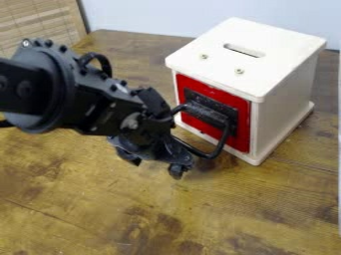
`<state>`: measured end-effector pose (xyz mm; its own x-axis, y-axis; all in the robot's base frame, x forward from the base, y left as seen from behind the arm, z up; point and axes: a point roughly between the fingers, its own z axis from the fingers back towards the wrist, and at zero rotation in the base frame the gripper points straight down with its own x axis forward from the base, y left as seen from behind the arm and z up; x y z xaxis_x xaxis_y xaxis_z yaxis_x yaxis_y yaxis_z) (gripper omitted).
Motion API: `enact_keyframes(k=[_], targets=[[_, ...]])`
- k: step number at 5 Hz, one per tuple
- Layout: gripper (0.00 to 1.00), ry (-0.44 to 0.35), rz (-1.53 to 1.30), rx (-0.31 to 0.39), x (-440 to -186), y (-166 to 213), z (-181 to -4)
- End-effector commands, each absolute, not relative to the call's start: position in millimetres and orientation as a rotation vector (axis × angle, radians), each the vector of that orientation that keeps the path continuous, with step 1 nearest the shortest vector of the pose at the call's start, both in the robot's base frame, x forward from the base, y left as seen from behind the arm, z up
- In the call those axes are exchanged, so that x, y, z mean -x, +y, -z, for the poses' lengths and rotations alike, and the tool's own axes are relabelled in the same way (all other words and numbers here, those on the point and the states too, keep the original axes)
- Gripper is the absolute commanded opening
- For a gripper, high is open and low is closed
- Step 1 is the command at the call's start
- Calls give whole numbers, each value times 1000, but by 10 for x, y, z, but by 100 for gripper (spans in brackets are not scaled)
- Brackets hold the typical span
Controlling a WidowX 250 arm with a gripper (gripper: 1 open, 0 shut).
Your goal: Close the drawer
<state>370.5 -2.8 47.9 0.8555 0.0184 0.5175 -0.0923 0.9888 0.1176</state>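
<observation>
The drawer (196, 85) shows its red front in the cream-white cabinet (266, 70), with a black front plate (210, 108) and a large black loop handle (217, 146) sticking out towards the lower left. It looks nearly flush with the cabinet face. My gripper (170, 164) hangs low over the table just left of the loop handle, close to it. Its jaws stand open with nothing between them. The bulky black arm (67, 95) hides most of the wrist.
The cabinet has a slot (244, 48) in its top and stands at the back right of the wooden table (94, 214). A wooden slatted panel (38, 20) leans at the back left corner.
</observation>
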Motion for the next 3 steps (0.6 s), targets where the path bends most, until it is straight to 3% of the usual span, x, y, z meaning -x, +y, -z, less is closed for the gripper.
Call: enact_keyframes(k=[1,3], targets=[[100,-588,-46,-135,-3736,20,-560],[100,-591,-47,-151,-3731,156,-536]])
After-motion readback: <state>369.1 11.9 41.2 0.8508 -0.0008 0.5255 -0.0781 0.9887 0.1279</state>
